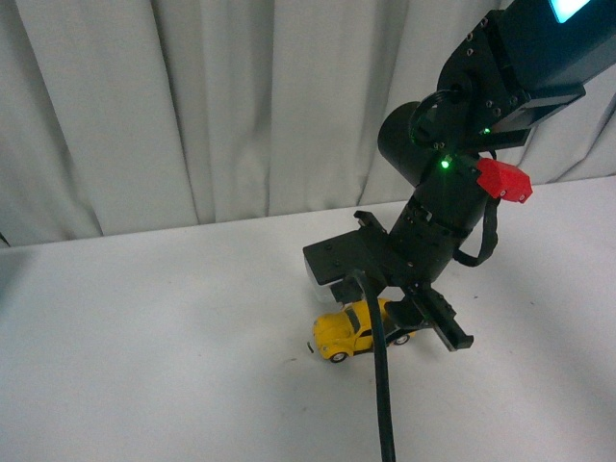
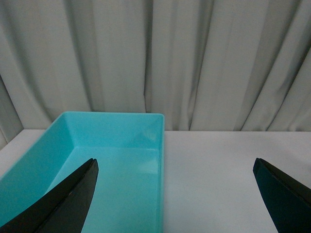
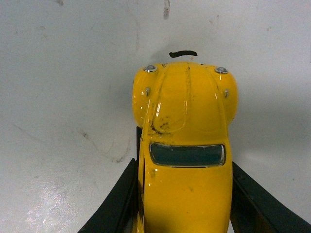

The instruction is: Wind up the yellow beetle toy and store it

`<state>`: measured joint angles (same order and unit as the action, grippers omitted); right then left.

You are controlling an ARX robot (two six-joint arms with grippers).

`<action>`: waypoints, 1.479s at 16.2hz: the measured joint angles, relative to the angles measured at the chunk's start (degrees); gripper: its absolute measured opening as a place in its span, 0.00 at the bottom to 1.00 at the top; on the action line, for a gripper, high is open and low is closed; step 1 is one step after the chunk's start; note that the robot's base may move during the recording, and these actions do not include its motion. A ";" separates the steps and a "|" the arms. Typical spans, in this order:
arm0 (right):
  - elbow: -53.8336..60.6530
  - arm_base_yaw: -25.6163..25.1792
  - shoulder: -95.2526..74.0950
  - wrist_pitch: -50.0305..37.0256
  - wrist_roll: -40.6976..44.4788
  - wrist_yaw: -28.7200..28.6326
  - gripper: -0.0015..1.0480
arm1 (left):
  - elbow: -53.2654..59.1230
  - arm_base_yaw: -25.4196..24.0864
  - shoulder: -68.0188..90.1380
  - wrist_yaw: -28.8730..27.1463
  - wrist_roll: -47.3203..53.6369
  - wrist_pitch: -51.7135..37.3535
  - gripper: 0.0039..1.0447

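Fingers (image 3: 116, 204) of right tool (image 3: 183, 164) clasp one yellow beetle toy (image 3: 184, 104); left tool (image 2: 175, 163) gapes empty.

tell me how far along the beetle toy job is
Done: nothing stored; the teal bin looks empty. In hand: the right fingers clamp the yellow beetle toy, wheels on the table. To do: wind it, then bin it. The left fingers hang open.

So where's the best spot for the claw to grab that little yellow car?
Across its two door sides, coming down from above. The yellow beetle toy stands on its wheels on the table; its bonnet and roof are rounded and glossy, while the sides run nearly parallel. The right claw straddles it that way, a finger against each side.
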<state>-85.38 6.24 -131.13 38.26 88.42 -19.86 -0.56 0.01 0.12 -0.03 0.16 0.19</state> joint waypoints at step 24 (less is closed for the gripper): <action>12.50 -9.20 5.27 -8.76 1.66 -3.78 0.40 | 0.00 0.00 0.00 0.00 0.00 0.02 0.94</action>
<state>-72.88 -2.96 -125.86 29.50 90.08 -23.64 -0.56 0.01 0.12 -0.03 0.16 0.21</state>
